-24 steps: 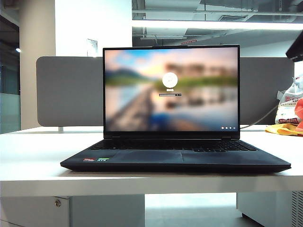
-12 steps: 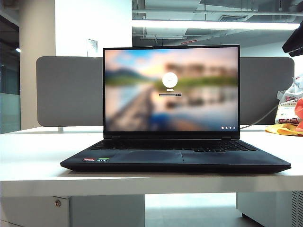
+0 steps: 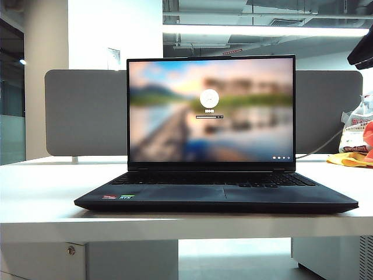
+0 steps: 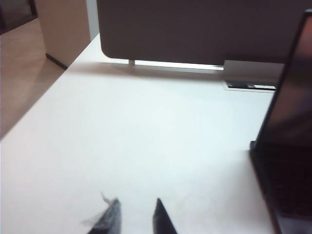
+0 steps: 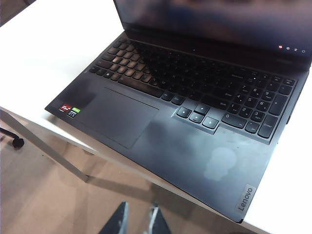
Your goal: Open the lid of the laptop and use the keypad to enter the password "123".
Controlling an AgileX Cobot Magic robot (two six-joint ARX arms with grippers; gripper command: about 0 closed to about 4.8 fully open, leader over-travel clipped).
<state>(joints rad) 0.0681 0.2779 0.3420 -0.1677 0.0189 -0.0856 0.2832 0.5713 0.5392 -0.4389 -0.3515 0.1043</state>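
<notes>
Grippers first: right gripper (image 5: 137, 220) hangs off the table's front edge, fingertips a narrow gap apart, holding nothing; its dark shape at the exterior view's upper right edge has crept slightly inward. Left gripper (image 4: 136, 219) is slightly open and empty over bare table (image 4: 146, 131). Laptop (image 3: 215, 195) sits centre frame, lid (image 3: 211, 111) already raised, login screen unchanged. Keypad (image 5: 256, 105) lies unobstructed; divider board (image 3: 84, 111) and bags (image 3: 356, 143) stand clear.

the exterior camera sat low, level with the table (image 3: 41, 198), facing the laptop (image 3: 215, 195) head-on and close. the left wrist camera looked down beside the laptop's (image 4: 287, 175) left edge; the right wrist camera looked steeply down over its front right corner (image 5: 243, 197). all shared the laptop
</notes>
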